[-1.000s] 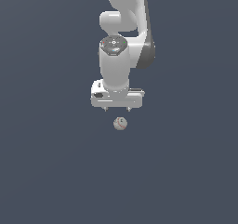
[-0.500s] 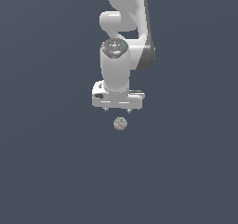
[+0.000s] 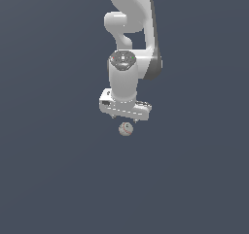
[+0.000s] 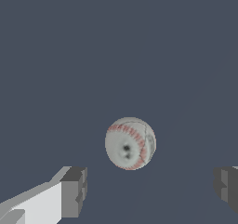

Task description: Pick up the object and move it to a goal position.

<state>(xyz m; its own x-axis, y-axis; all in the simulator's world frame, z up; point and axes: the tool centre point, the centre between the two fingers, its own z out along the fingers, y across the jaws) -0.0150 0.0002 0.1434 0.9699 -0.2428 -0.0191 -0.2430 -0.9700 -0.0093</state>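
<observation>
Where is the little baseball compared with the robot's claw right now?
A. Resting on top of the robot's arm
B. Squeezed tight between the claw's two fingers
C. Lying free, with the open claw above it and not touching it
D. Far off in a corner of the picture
C: in the wrist view the baseball lies apart from both fingers, and the gripper is open above it.

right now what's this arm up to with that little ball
A single white robot arm hangs over a small baseball that lies on a plain dark surface. Its gripper is open and points down at the ball. In the wrist view the two fingers stand wide apart with the ball roughly centred just beyond the gap, touching neither. Nothing is grasped yet; the pickup has not begun.
</observation>
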